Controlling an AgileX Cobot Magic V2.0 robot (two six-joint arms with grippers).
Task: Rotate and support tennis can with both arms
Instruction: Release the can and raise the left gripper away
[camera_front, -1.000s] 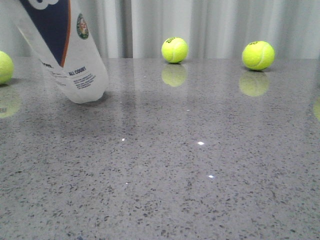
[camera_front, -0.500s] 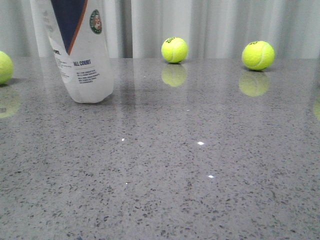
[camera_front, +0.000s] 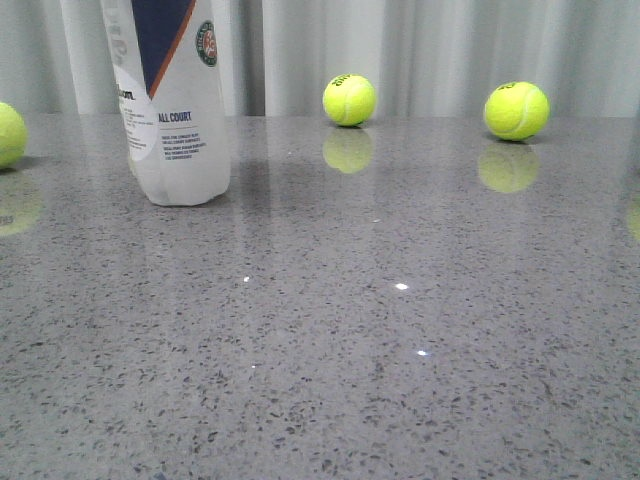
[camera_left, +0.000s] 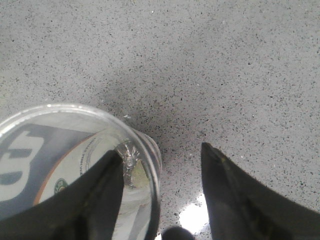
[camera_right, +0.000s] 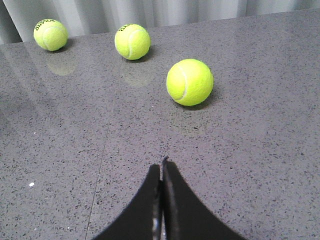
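1. Nearest us in the front view we see only bare speckled grey counter (camera_front: 400, 330), glossy enough to catch small bright glints.
2. Farther back, on the left side of the counter, we find the tennis can (camera_front: 172, 100) standing on its base and close to upright, leaning only slightly; its top runs out of the picture. Its navy panel, orange stripe, round emblem and "ALL COURT" text face us.
3. In the left wrist view we look down into the can's open clear rim (camera_left: 75, 165). The left gripper (camera_left: 162, 192) has its fingers partly open: one finger (camera_left: 95, 200) lies across the can's mouth, apparently inside the rim, and the other sits outside over bare counter, clear of the can. We cannot tell whether the inner finger presses the wall, and nothing is clamped between the two.
4. The right gripper (camera_right: 162, 200) has its fingers pressed together with nothing between them, hovering over open counter well apart from the can.
5. Beyond the right fingers we see three tennis balls; the nearest ball (camera_right: 189, 82) lies just ahead.
6. At the far edge in the front view, two balls (camera_front: 349, 99) (camera_front: 516, 110) rest before a pale curtain (camera_front: 450, 50), and another ball (camera_front: 8, 134) sits at the left border.
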